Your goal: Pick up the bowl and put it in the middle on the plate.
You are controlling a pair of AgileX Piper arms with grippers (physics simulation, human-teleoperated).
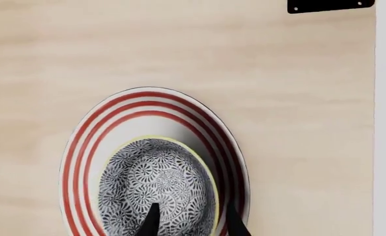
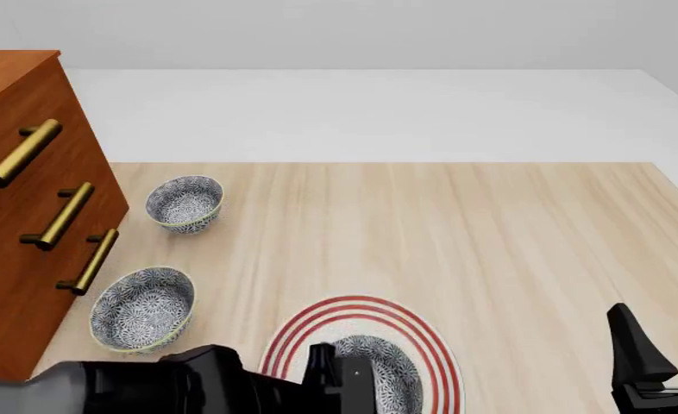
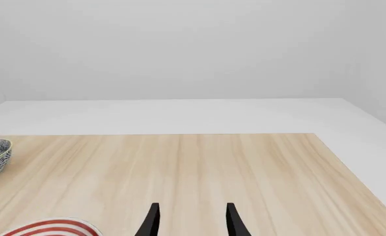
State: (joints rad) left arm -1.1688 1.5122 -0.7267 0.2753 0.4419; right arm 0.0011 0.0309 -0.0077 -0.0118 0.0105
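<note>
The bowl, grey-blue floral with a pale yellow rim, rests on the white plate inside its red rings. In the front view the bowl and plate lie at the near middle of the table, partly covered by my left arm. My left gripper is open and straddles the bowl's rim, one finger over the inside and the other outside above the plate. My right gripper stands open over bare table at the near right, holding nothing; it also shows in its own wrist view.
Two look-alike bowls sit at the left, one farther back and one nearer. Beside them stands a wooden drawer cabinet with brass handles. A black bracket lies near the table's edge.
</note>
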